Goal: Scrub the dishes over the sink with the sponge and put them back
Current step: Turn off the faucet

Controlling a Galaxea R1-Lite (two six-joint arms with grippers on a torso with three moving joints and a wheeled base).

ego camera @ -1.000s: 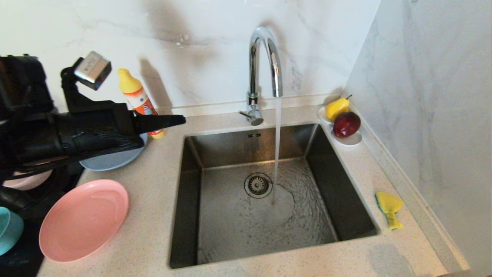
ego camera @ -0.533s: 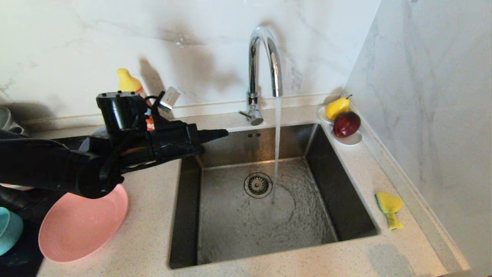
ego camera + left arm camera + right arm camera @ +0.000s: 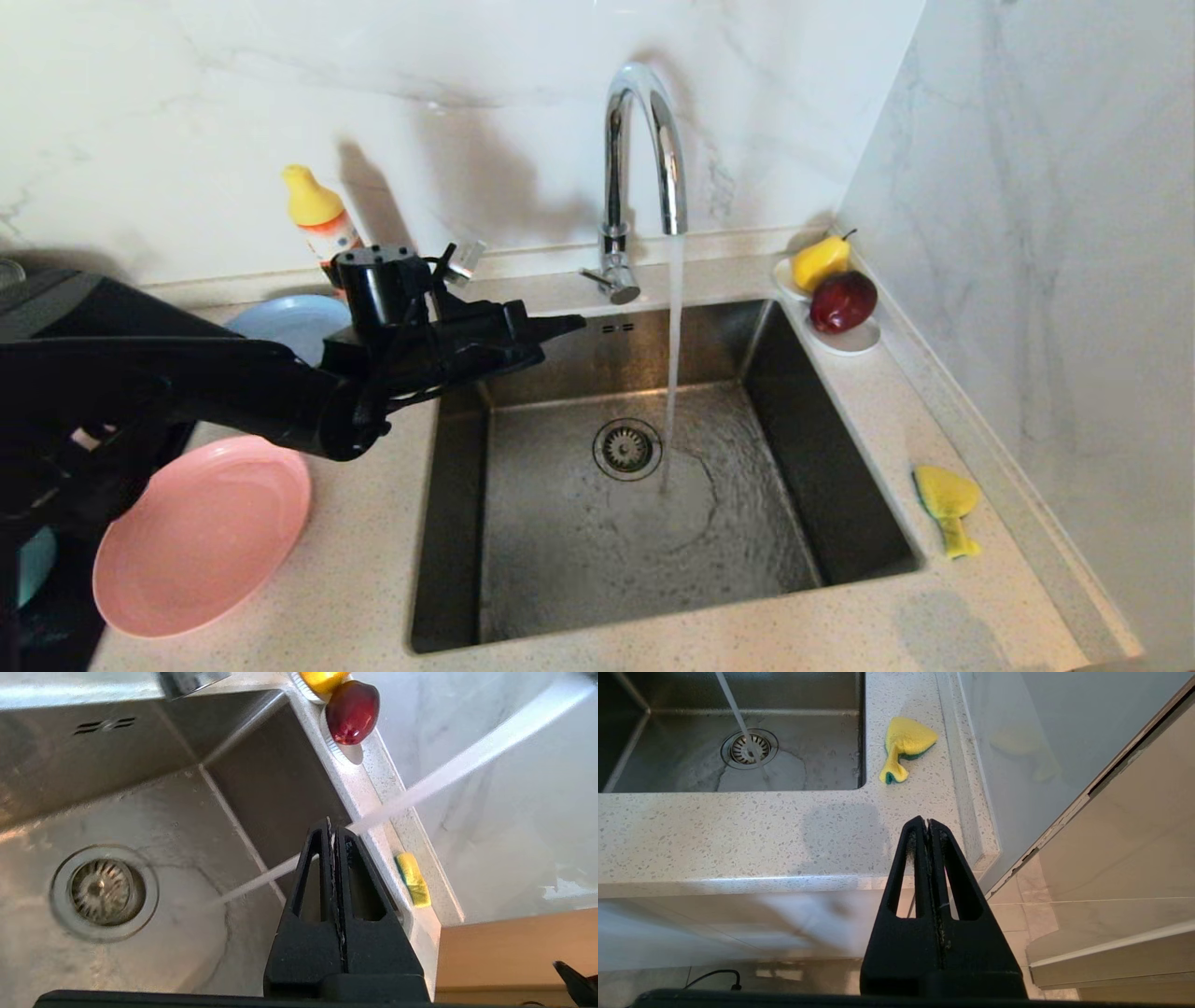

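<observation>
The left claw point(image 3: 574, 324) is being held out level over the back left corner of the sink point(image 3: 467, 523), its fingers pressed flat together with nothing between them. Water is being poured from the chrome faucet point(image 3: 644, 149) in a thin stream point(image 3: 672, 373) that is landing on the basin floor just beside the round drain strainer point(image 3: 626, 449). The sponge point(image 3: 946, 504) is being left bent on the speckled tabletop point(image 3: 373, 579) to the right of the sink, well apart from the left claw and close to the side wall. The pink plate point(image 3: 201, 537) is being kept on the tabletop left of the sink, with the grey-blue plate point(image 3: 289, 322) lying farther back, partly hidden behind the left arm. A sliver of the teal bowl point(image 3: 33, 569) is being shown at the left edge. A dish soap bottle point(image 3: 317, 219) is being stood against the back wall. A pear point(image 3: 820, 261) and a dark red apple point(image 3: 843, 301) are being kept on two small white dishes point(image 3: 854, 341) at the sink's back right corner. The right claw point(image 3: 928, 823) is being held higher than the front edge of the tabletop, its fingers pressed together and gripping nothing.
</observation>
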